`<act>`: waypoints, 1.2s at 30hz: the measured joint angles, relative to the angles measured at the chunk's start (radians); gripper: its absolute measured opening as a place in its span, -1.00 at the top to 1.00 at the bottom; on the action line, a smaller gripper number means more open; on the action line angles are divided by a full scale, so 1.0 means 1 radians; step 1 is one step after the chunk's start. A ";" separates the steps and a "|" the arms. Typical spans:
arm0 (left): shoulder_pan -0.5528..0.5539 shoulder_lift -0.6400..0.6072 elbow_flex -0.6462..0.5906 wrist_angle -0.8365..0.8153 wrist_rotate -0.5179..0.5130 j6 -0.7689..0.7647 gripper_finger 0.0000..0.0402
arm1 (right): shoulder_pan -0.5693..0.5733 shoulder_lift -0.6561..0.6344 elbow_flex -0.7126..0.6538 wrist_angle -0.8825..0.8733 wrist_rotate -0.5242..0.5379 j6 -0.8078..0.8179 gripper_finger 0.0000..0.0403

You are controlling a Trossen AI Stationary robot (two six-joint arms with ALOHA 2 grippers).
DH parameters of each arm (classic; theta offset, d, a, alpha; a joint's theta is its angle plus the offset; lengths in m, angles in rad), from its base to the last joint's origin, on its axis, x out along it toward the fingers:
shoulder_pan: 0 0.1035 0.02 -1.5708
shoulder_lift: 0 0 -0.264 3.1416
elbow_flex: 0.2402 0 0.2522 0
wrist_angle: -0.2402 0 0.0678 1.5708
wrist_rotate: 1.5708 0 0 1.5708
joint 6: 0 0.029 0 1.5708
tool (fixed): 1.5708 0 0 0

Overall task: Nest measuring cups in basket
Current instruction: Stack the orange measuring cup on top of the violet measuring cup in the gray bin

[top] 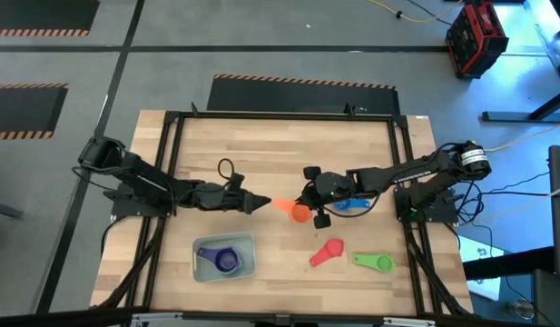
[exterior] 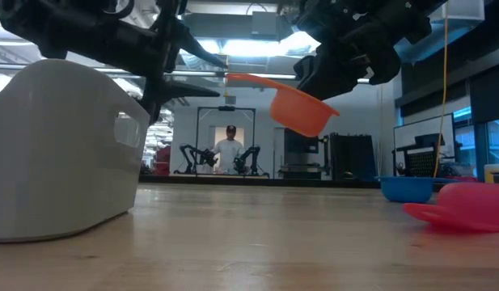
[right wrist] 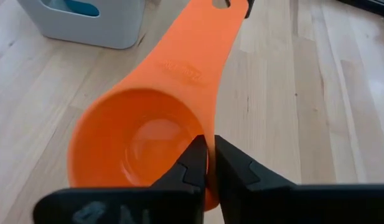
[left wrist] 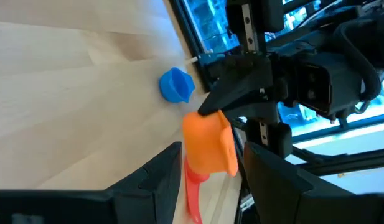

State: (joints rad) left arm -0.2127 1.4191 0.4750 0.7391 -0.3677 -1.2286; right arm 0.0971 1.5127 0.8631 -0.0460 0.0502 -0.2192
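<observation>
Above the middle of the wooden counter (top: 280, 154), the right pincer (right wrist: 207, 165) is clamped on the rim of the orange measuring cup (top: 295, 211), held in mid-air. The left pincer (top: 264, 203) sits at the cup's handle tip — fingers apart. The basket (top: 245, 245), near the front edge, holds a purple cup. The blue cup (top: 350, 205), pink cup (top: 326, 253) and green cup (top: 374, 262) lie right of it — well clear.

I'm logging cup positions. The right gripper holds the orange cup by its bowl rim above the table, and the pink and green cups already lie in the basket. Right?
Not quite. The pink cup and green cup lie on the table, outside the basket, as the high view shows. The right gripper does pinch the orange cup by its rim.
</observation>
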 joint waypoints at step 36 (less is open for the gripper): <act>0.018 0.002 0.048 0.015 0.088 0.000 0.36 | 0.000 0.000 0.000 0.103 0.001 -0.029 0.86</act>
State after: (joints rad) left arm -0.1944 1.4212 0.5228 0.7536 -0.2793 -1.2282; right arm 0.0967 1.5124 0.8627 0.0566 0.0509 -0.2485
